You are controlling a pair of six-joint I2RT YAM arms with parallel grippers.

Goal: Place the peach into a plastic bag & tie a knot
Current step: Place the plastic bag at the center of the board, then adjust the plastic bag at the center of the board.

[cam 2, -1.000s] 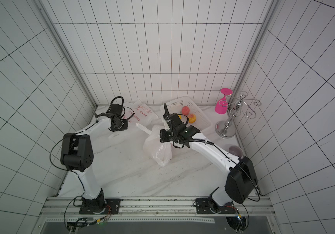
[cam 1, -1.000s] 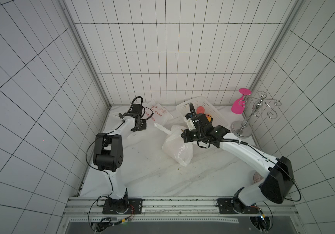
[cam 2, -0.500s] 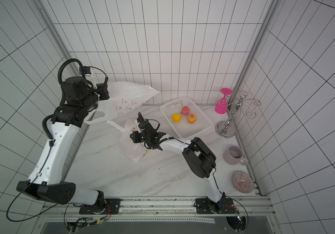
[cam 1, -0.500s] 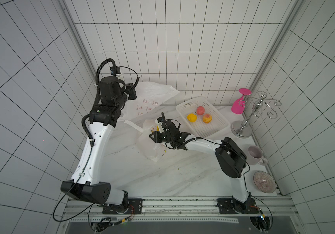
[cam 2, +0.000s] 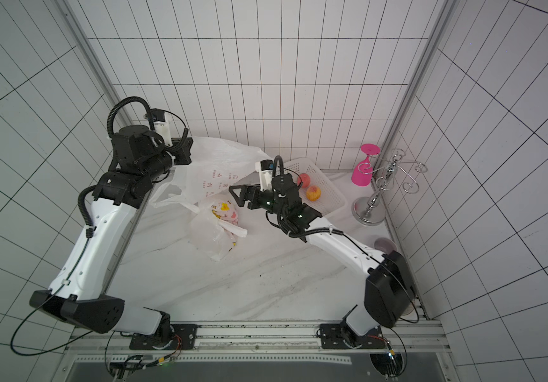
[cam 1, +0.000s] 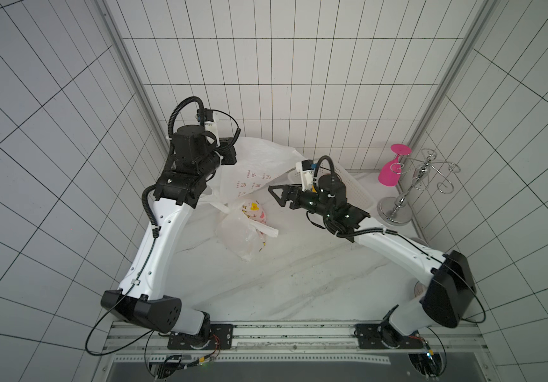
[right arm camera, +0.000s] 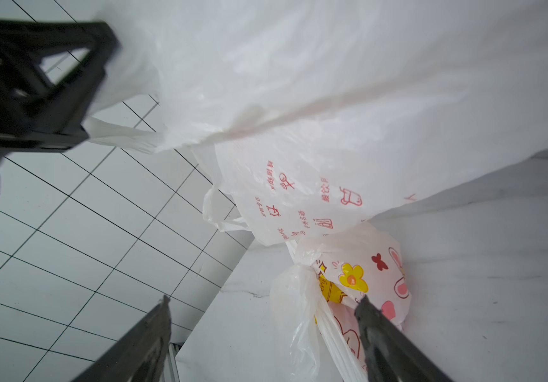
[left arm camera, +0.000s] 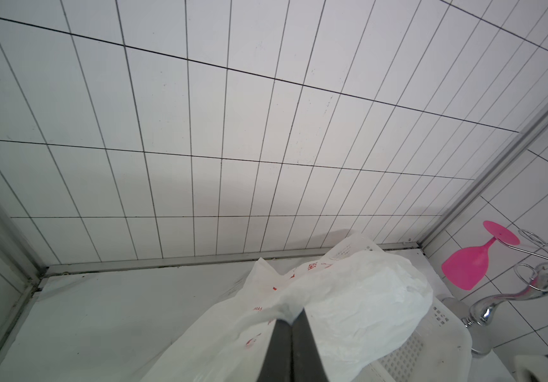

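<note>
Take the small cartoon-print bag [cam 1: 245, 228], resting left of the middle of the marble tabletop [cam 1: 282, 284], as the reference. The left arm [cam 1: 163, 238] rises well to its left and bends over above it. The left gripper [left arm camera: 294, 320] is high above and behind that bag. In the left wrist view its two dark fingers are pressed together, with a fold of the large white bag [cam 1: 259, 162] pinched between them. This large bag, printed with red characters, hangs from the grip as a wide slack sheet. Its lower edge comes down just behind the small bag, where the two seem to touch.

The small bag's neck is gathered and twisted into what looks like a knot, with a flat white tail [cam 1: 267, 231] trailing to its right. Pink and yellow show on its film, but whether that is only print or a peach inside cannot be told.

Just right of the small bag, the right gripper [right arm camera: 264, 299] points toward it, jaws spread wide and nothing between them. Further right of the bag stands the white basket [cam 2: 334, 200], partly covered by the right arm [cam 1: 398, 244]. In a top view two round fruits lie in it, a reddish fruit [cam 2: 304, 180] and an orange-yellow fruit [cam 2: 313, 193]. Well to the bag's right, beyond the basket, a pink glass [cam 1: 389, 172] hangs bowl-down from a chrome rack [cam 1: 395, 213].
</note>
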